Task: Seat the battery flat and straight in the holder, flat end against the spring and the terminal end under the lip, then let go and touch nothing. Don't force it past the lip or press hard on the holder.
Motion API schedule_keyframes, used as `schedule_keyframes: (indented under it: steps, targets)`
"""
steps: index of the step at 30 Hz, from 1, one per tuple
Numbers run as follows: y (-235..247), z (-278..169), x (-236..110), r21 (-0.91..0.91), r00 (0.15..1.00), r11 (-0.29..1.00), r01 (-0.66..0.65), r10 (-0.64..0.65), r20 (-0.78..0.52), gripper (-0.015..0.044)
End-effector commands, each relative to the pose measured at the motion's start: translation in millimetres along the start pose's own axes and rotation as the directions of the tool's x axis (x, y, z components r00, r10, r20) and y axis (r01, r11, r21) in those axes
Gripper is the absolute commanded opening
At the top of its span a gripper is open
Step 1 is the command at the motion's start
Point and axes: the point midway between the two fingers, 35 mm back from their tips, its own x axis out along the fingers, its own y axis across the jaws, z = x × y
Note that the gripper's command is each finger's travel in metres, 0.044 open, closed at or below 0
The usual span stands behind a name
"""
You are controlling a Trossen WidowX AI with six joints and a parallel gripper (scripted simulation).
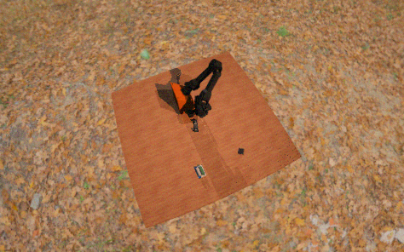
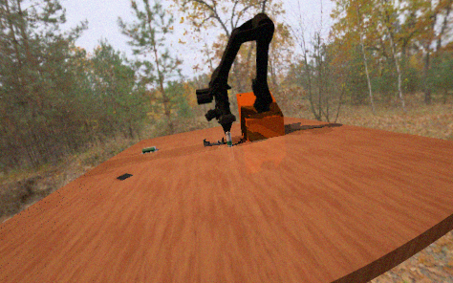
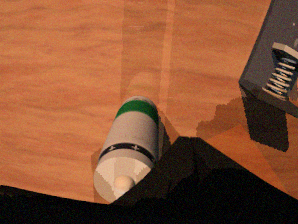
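Observation:
The battery (image 2: 229,140) (image 3: 134,131) stands upright on the table, pale with a green band at the bottom and its terminal end up. The black holder (image 1: 195,125) (image 2: 206,142) lies beside it; in the wrist view one end of the holder (image 3: 261,57) shows at the upper right, with its coil spring (image 3: 281,78). No battery shows in the part in view. My gripper (image 2: 226,131) (image 3: 187,147) is shut and empty, pointing down close to the battery's top. In the wrist view the dark fingers cover an edge of the battery; whether they touch it I cannot tell.
The orange block (image 1: 181,98) (image 2: 265,125) is the arm's base, behind the holder. A small green and white object (image 1: 199,171) (image 2: 149,150) and a small black flat piece (image 1: 240,151) (image 2: 124,177) lie farther out on the table (image 1: 157,170) (image 2: 310,201).

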Motion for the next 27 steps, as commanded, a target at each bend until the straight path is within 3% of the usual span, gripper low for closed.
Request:
schedule_keyframes:
  steps: [1,27]
  targets:
    - [7.3,0.1,0.1,0.004,1.000,1.000,-0.006,0.006,0.000,0.0000]
    - [46.9,-2.7,-0.3,0.004,1.000,1.000,-0.015,0.015,0.000,0.0000]
